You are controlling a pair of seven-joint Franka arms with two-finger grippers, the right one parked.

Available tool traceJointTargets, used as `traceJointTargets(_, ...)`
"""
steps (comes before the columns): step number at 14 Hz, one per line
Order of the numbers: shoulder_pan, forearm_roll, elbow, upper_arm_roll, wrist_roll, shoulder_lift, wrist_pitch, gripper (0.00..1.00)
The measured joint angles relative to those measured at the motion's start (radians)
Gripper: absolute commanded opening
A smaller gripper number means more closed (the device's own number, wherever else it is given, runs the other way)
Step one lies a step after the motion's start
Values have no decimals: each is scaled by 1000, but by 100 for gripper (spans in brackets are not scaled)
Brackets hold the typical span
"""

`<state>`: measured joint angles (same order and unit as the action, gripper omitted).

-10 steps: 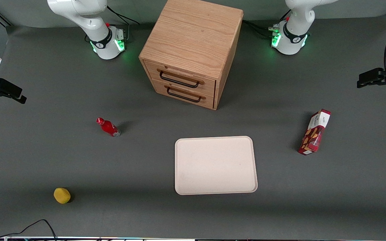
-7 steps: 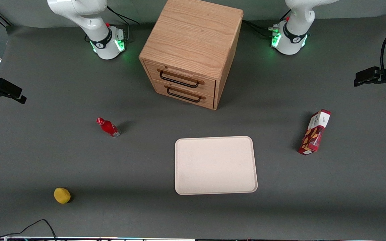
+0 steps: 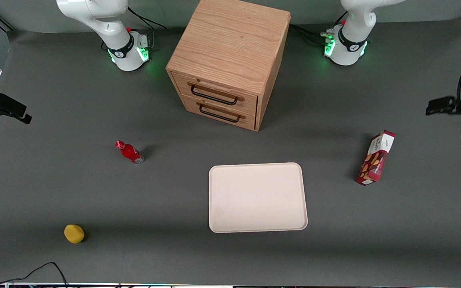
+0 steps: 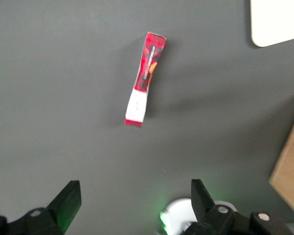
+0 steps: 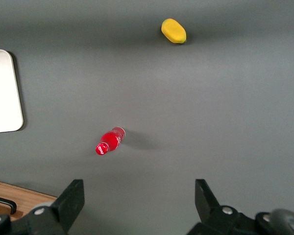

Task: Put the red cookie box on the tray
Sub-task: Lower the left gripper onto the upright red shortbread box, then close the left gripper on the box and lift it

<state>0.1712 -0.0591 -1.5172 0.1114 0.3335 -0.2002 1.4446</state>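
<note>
Gripper (image 4: pixel 132 200) above red cookie box (image 4: pixel 145 77), fingers (image 4: pixel 68 203) apart

The gripper (image 4: pixel 132 205), fingers spread, hangs high above the red cookie box (image 3: pixel 375 158). Bare table (image 3: pixel 334 192) separates box and tray (image 3: pixel 257 197) (the cabinet (image 3: pixel 228 60) stands farther from the camera)

A small red bottle (image 5: pixel 110 141) lies on the grey table (image 5: pixel 210 98), apart from a yellow fruit (image 5: pixel 173 31).
</note>
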Motion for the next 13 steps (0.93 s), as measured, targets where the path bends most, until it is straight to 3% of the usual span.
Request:
traceJointTargets(3, 0, 3, -247, -17, 108, -30, 281, 100)
traceJointTargets(8, -6, 3, -548, -16, 123, -44, 693, 100)
traceJointTargets(9, -7, 3, -594, -16, 123, -50, 775, 80)
traceJointTargets(10, -7, 3, -632, -16, 123, -63, 852, 32)
traceJointTargets(11, -7, 8, -656, -16, 123, -82, 914, 0)
traceJointTargets(13, -7, 28, -673, -16, 123, -124, 991, 0)
